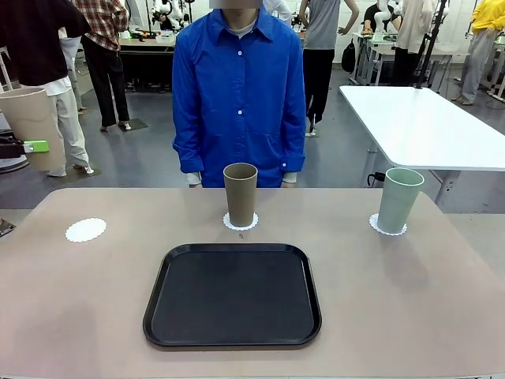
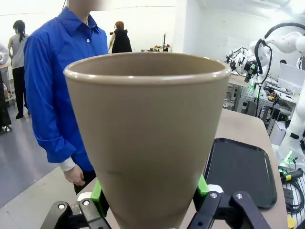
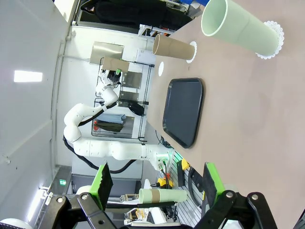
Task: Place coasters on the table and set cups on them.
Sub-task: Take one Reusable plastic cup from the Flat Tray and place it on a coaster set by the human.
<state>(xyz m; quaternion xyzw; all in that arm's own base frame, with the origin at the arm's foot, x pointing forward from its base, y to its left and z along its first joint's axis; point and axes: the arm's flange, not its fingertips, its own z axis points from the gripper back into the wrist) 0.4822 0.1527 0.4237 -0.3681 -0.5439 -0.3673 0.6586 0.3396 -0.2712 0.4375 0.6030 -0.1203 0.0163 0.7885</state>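
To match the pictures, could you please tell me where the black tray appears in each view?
Front: the tray lies low in the middle.
Left wrist: tray at lower right, behind the held cup.
Right wrist: tray at centre, turned sideways.
Shared landmark: the table under it.

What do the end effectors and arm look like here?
Right end effector: black linkage fingers with bolts, bright green pads. Left end effector: same black-and-green build. The left arm is glossy white with rounded segments, and a black cable runs along it.
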